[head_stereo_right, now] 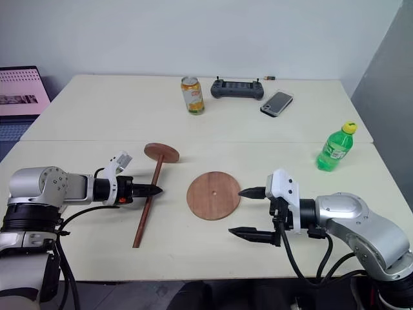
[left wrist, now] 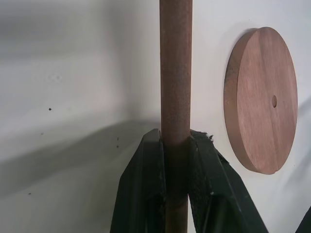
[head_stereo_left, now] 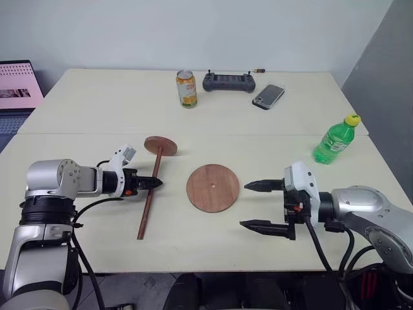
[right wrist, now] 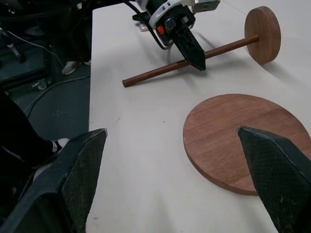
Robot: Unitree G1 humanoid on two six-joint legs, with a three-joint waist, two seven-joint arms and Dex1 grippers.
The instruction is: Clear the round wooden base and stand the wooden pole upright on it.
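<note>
The round wooden base [head_stereo_left: 213, 187] lies flat and bare in the middle of the near table, its small centre hole showing. To its left the wooden pole [head_stereo_left: 150, 200] lies on the table, its small end disc [head_stereo_left: 160, 146] pointing away from me. My left gripper [head_stereo_left: 155, 183] is shut on the pole's shaft near mid-length; the left wrist view shows both fingers [left wrist: 146, 194] pressed against the rod [left wrist: 176, 73]. My right gripper [head_stereo_left: 255, 205] hovers open just right of the base, fingers wide apart, holding nothing.
A green bottle [head_stereo_left: 335, 139] stands at the right. At the far side are an orange can [head_stereo_left: 186, 88], a dark controller [head_stereo_left: 228, 82] and a phone [head_stereo_left: 268, 96]. A laptop [head_stereo_left: 19, 87] sits at the far left.
</note>
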